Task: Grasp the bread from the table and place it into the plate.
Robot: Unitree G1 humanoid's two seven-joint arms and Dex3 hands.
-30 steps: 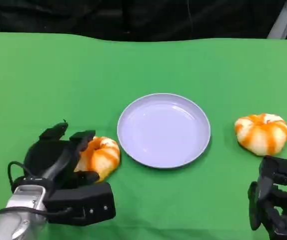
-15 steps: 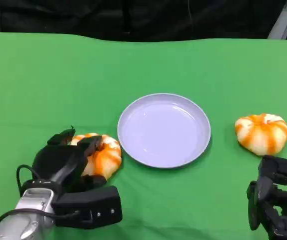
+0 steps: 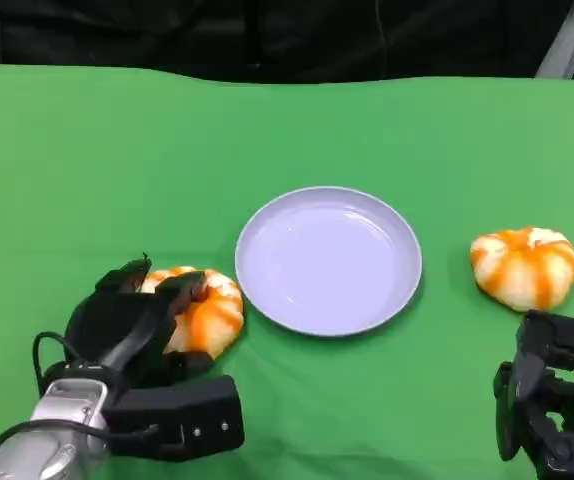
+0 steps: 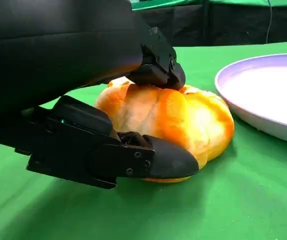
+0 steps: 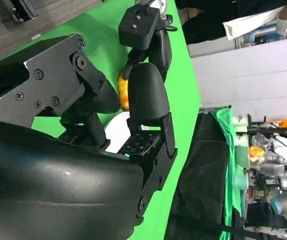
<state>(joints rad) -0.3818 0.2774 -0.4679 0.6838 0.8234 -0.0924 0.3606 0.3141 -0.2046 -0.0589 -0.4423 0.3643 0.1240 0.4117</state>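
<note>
An orange-and-white round bread lies on the green table just left of the lilac plate. My left hand is open around it, fingers over its top and far side. In the left wrist view the bread still rests on the cloth with one finger on top and the thumb against its lower front; the plate's rim is close beside it. My right hand sits at the table's near right, holding nothing, its fingers apart.
A second orange-and-white bread lies right of the plate, just beyond my right hand. Green cloth covers the whole table up to a dark backdrop at the far edge.
My left hand has shifted only slightly at the bread and stayed open round it. Over the last half second almost nothing moved. The right hand stayed still.
</note>
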